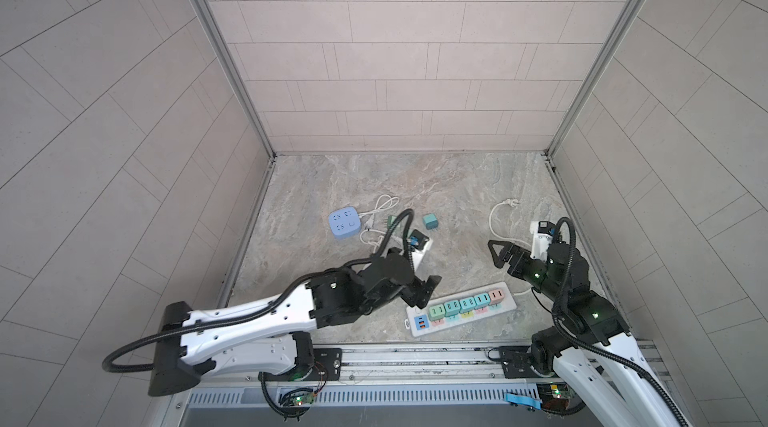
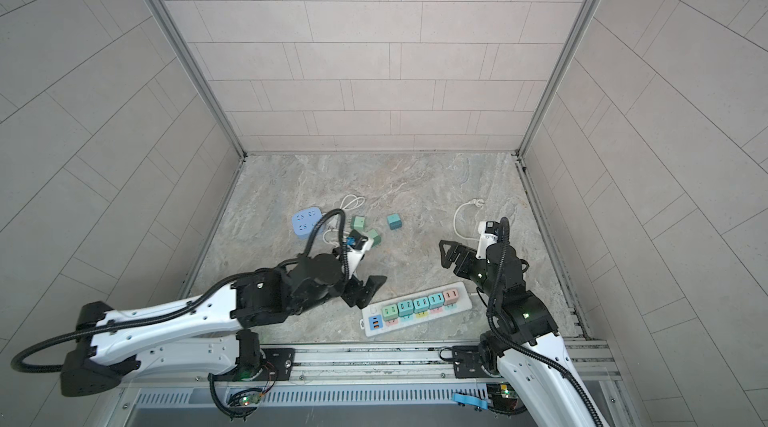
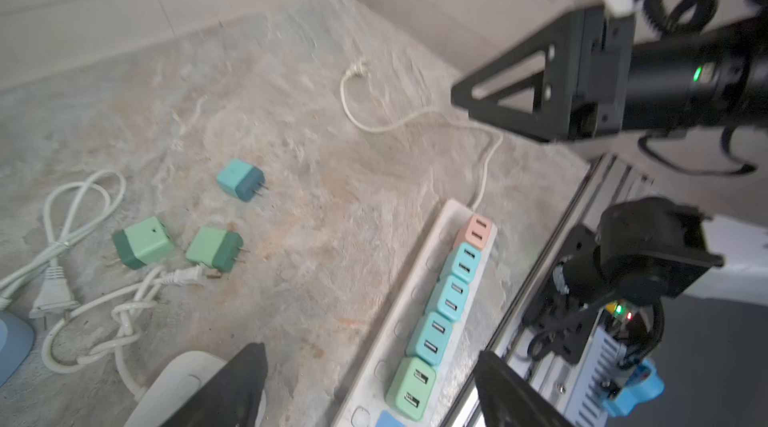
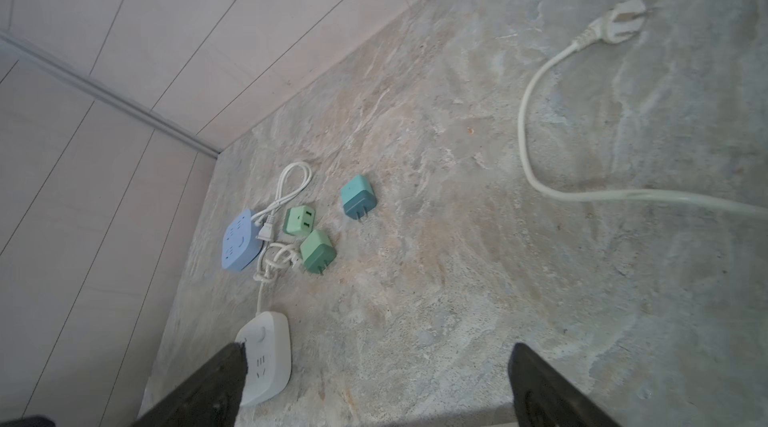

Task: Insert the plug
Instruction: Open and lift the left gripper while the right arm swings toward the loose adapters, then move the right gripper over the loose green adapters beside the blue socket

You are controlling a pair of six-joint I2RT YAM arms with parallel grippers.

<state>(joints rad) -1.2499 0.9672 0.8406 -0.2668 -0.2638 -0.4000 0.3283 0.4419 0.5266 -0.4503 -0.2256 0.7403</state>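
a: where is the green plug [image 1: 436,312] sitting?
b: it's standing in the power strip [image 1: 510,303], lower centre, leftmost of five.
a: the left gripper [image 1: 428,290]?
b: hovering just upper left of it, jaws spread, gripping nothing.
a: the right gripper [image 1: 498,254]?
b: hanging right of centre, jaws wide, empty. a teal plug [image 1: 430,222] is lying beyond.

I see a tabletop [image 1: 415,196] with a marbled stone look, matt and slightly rough. The power strip [image 1: 509,303] is smooth white plastic, and the pastel plugs [image 3: 143,242] look like satin-matt plastic. The cord [image 4: 525,121] has a rubbery sheen. The fingers [image 4: 540,387] are matt black plastic, and the near rail [image 1: 415,358] is brushed metal.
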